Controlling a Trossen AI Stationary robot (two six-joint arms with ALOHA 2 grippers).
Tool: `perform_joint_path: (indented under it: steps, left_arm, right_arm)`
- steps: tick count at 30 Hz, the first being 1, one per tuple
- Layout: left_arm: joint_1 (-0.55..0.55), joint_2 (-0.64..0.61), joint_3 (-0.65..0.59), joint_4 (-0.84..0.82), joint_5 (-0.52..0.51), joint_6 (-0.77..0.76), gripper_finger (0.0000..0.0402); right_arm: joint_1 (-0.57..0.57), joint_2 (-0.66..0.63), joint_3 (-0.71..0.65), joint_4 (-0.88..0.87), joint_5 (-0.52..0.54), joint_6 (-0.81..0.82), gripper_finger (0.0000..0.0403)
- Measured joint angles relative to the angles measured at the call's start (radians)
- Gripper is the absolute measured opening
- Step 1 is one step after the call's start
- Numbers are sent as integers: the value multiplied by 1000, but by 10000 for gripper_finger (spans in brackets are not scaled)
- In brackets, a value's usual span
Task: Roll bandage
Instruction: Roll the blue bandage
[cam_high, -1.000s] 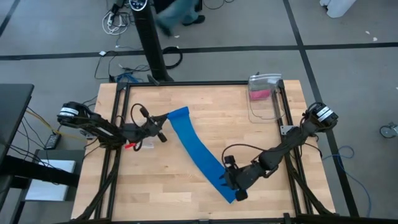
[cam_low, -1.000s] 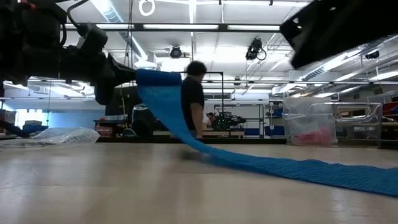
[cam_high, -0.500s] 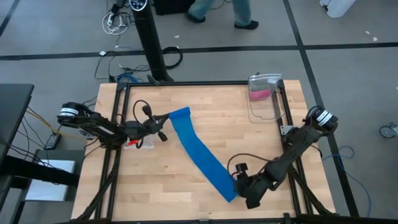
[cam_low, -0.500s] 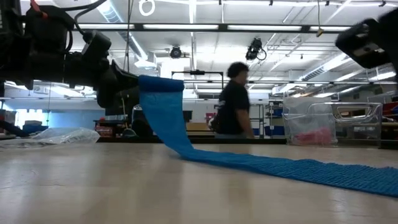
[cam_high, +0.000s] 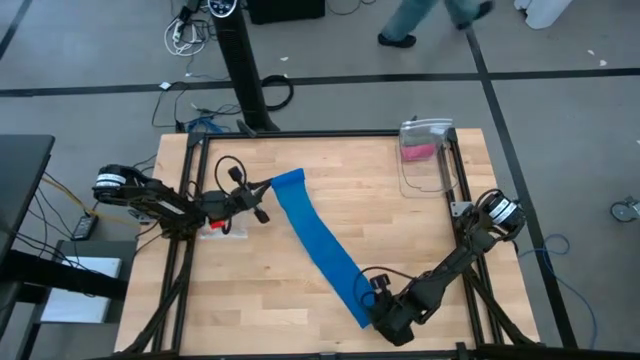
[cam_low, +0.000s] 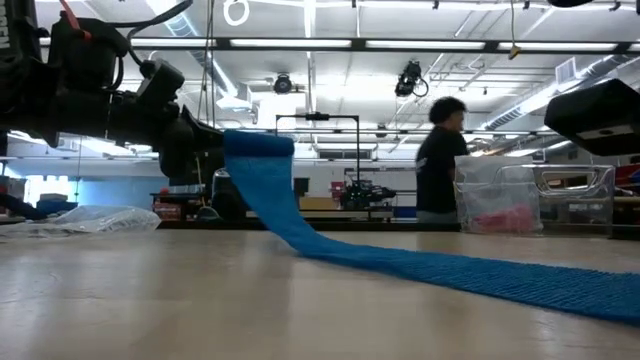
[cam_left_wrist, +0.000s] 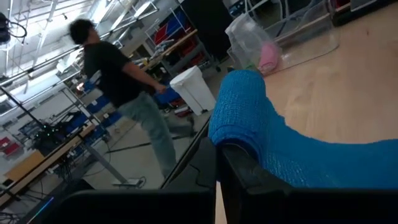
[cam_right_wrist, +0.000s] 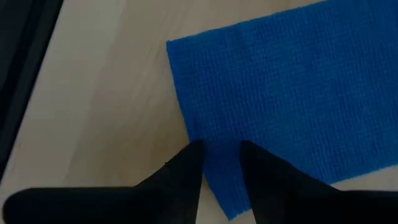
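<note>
1. On the pale wooden slatted table (cam_high: 250, 290), the bright blue strip of stretchy woven bandage (cam_high: 322, 243) lies diagonally, from left of centre toward the near right corner.
2. The left gripper (cam_high: 262, 193) holds the far end clamped between closed fingers, lifted clear of the wood in the low view.
3. The right gripper (cam_right_wrist: 219, 163) sits over the near end, its dark fingers (cam_right_wrist: 184, 171) slightly apart astride the corner edge.
4. A clear plastic bin (cam_high: 425, 155) holding something pink stands at the far right.
5. A person (cam_low: 438, 160) walks behind.
</note>
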Motion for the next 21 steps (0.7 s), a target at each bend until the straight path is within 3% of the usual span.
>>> perform_joint_path:
  steps: [14,21]
  left_arm:
    - [13,0,0,-32,4,-22,6]
    - [21,0,0,-48,4,-49,6]
  right_arm:
    - [12,-16,46,-42,39,22,147]
    - [16,-16,21,-40,48,21,134]
